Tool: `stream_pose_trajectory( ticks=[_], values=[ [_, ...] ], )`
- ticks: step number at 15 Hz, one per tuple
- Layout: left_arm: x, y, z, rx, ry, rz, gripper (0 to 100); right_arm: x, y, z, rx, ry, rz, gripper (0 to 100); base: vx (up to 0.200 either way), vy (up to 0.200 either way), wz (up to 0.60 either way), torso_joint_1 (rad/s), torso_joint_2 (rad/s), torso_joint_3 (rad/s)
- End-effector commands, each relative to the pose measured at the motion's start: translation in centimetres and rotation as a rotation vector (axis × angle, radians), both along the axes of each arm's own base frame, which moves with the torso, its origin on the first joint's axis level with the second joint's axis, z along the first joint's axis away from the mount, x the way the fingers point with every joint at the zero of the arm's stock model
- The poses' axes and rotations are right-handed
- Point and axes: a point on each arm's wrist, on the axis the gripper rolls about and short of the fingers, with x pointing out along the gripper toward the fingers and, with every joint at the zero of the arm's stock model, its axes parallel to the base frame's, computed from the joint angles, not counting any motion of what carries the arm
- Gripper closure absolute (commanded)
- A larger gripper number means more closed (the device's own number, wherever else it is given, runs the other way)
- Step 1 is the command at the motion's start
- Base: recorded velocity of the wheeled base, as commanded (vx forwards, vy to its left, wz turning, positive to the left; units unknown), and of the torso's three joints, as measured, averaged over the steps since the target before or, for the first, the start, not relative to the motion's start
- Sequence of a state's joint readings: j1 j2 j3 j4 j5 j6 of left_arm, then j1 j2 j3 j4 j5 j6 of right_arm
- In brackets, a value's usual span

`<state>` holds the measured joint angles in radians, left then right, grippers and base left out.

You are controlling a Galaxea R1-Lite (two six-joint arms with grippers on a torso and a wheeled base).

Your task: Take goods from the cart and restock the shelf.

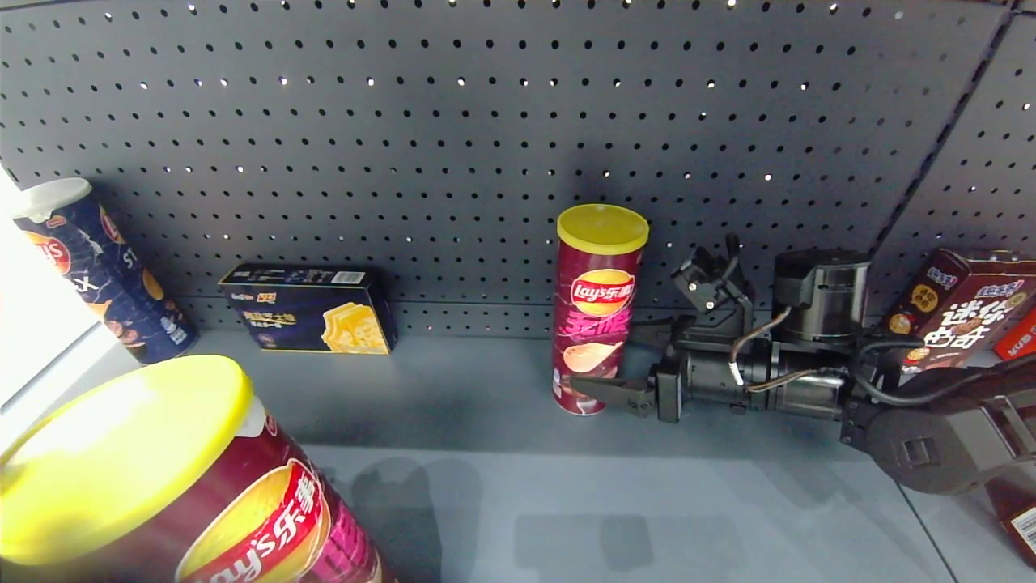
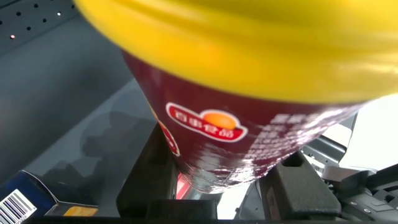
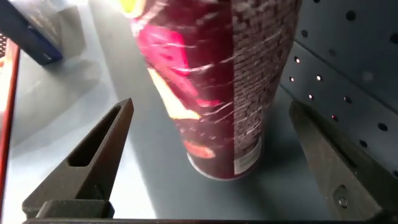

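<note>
We see the maroon chip can (image 1: 597,316) standing upright on the shelf (image 1: 502,486), close to the pegboard (image 1: 405,121) at the back. Our right gripper (image 3: 208,121) straddles its base, jaws spread wide and clear of it. Our left gripper (image 2: 217,190) clamps a second can (image 1: 162,486).

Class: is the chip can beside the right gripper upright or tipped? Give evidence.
Upright: the chip can stands on its base on the shelf, yellow lid on top, between the open fingers of the right gripper.

Gap along shelf (image 1: 566,502) back edge between blue box (image 1: 312,309) and maroon can (image 1: 597,312); right gripper (image 3: 211,112) straddles maroon can; held can (image 1: 162,486) crowds front left corner.
</note>
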<state>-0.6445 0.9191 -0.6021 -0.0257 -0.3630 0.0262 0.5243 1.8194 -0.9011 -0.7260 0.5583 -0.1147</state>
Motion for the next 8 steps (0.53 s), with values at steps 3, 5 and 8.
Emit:
stream_pose_trajectory(
  ticks=[3, 5, 8],
  values=[
    [-0.1, 0.1, 0.1, -0.005, -0.006, 0.000, 100, 1.3, 0.9, -0.7, -0.004, 0.007, 0.002, 0, 0.000, 0.000, 0.00, 0.000, 0.00, 0.000],
    [-0.1, 0.1, 0.1, -0.006, -0.006, 0.002, 100, 1.8, 1.2, -0.9, -0.005, 0.008, 0.004, 0, 0.000, 0.000, 0.00, 0.000, 0.00, 0.000],
    [0.0, 0.2, 0.1, -0.005, -0.006, 0.010, 100, 1.9, 1.2, -1.1, -0.008, 0.012, 0.001, 0, 0.000, 0.000, 0.00, 0.000, 0.00, 0.000]
  ],
)
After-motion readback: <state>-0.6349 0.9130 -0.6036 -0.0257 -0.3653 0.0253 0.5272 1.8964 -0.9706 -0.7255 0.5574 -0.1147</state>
